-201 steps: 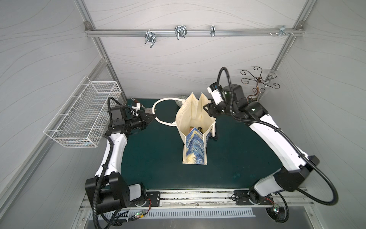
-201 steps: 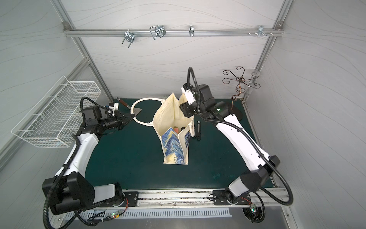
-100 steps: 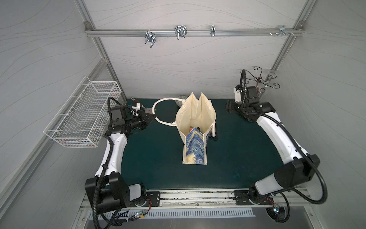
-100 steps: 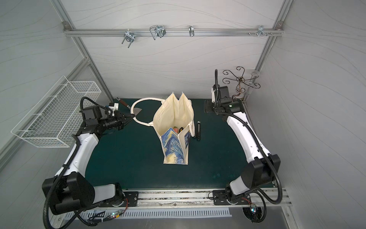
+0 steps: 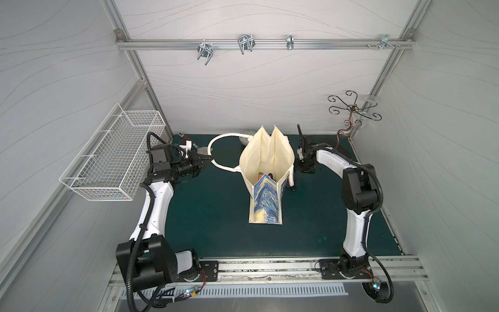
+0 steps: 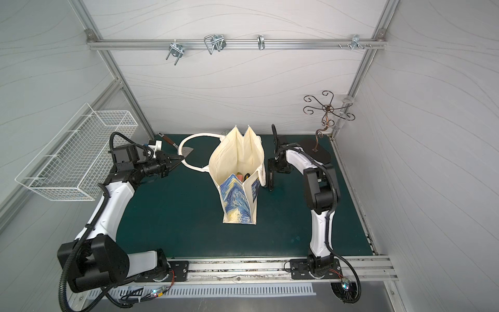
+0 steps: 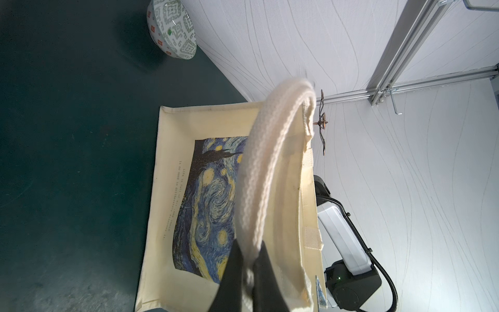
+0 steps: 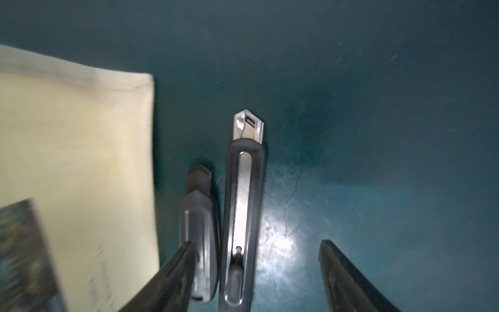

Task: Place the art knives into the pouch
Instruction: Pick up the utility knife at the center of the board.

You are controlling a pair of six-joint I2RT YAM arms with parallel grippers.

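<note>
**Pouch** (image 5: 266, 173): cream canvas, standing upright on the green mat (image 5: 210, 216) with its mouth open. A blue-and-yellow swirling night-sky print covers its faces. In the left wrist view, small grey lettering runs beside the print (image 7: 179, 200). "Life is full" and "is no need to" can be read; the rest is too small.

**Contents** (image 6: 242, 177): orange and yellow items low inside the pouch, kind unclear.

**Handle** (image 5: 216, 154): white rope loop, drawn out from the pouch toward the left arm.

**Left gripper** (image 7: 249, 270): fingers pressed together on the handle, pinching the rope.

**Knife** (image 8: 243, 216): dark body with a bright metal slider channel and a metal nose. It lies flat on the mat just beside the pouch, on the right arm's side, outside it.

**Second tool** (image 8: 198, 229): dark, lying parallel to the knife, between it and the pouch; kind unclear.

**Right gripper** (image 8: 256, 243): fingers spread wide, low over the mat. The knife lies between them, ungripped.

**Bowl** (image 7: 171, 29): white with a grey-green geometric pattern and small orange squares, behind the pouch by the back wall.

**Trowel** (image 6: 186, 150): metal blade and brown grip, on the mat near the handle.

**Basket** (image 5: 113, 162): white wire, wall-mounted, well apart from the pouch, beyond the left arm.

**Stand** (image 5: 351, 113): dark scrolled metal, in the back corner beyond the right arm.
</note>
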